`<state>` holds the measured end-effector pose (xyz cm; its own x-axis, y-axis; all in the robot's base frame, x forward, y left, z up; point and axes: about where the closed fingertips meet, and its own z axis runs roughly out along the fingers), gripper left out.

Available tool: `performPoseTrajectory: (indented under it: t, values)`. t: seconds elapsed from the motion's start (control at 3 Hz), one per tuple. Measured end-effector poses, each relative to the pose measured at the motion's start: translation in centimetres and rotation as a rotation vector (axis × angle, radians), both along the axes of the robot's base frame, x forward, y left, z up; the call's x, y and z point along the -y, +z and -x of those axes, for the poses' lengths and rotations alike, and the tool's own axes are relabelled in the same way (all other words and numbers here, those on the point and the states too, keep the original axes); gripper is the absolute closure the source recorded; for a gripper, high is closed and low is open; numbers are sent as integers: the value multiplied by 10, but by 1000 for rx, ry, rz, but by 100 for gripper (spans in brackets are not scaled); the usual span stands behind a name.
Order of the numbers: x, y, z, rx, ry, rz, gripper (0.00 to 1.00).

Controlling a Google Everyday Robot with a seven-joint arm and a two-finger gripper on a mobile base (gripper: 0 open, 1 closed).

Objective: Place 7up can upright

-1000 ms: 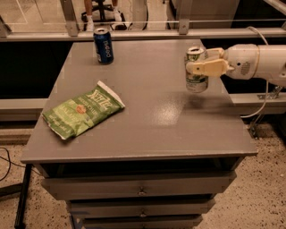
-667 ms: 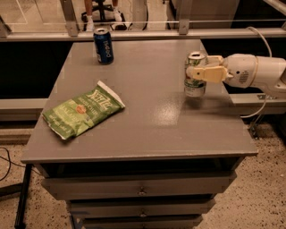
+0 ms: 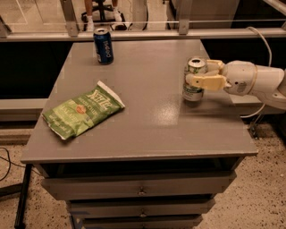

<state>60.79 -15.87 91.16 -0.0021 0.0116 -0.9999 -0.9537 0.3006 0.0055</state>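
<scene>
- Jaws opening on either side of the 7up can (image 3: 192,92), one cream finger (image 3: 206,81) crossing its front and the other behind its rim, as the gripper (image 3: 199,74) reaches in from the right edge of the tabletop (image 3: 152,67).
- Over the past second the white arm (image 3: 254,80) has come down and the can has sunk with it. It hung clear of the surface a moment ago, and its base now looks to be touching the tabletop or a hair above it, meeting its own dull reflection.
- The can stands upright, silver top facing up, on the right side of the tabletop, near the middle of the right edge.
- Judged from this, the placing is all but done. What remains is for the jaws to finish parting and the arm to draw back to the right without dragging or tipping the can. A finger that catches the can on release is the main hazard.
- A dark blue Pepsi can (image 3: 103,45) stands upright near the far left edge, well apart from the gripper.
- A green crisp bag (image 3: 82,112) lies flat on the left half, also well apart from the work.
- The tabletop is a smooth grey slab with a soft sheen over a stack of grey drawers (image 3: 140,190).
- A pale cable (image 3: 263,44) loops behind the arm; speckled flooring (image 3: 263,197) shows at lower right; a metal rail (image 3: 134,33) runs along the far side, with a wheeled chair base (image 3: 100,11) beyond it.
</scene>
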Motion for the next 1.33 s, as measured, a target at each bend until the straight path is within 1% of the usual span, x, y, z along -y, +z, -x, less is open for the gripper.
performPoseTrajectory:
  t: [0.33,0.67,1.0,1.33]
  values:
    - [-4,-9,5,32,-6,8,35]
    - [-7,-16,9,35,-11,3,12]
    - [-4,-23,9,-7,-26,14,0]
    - [14,-25,6,-61,-42,86,0]
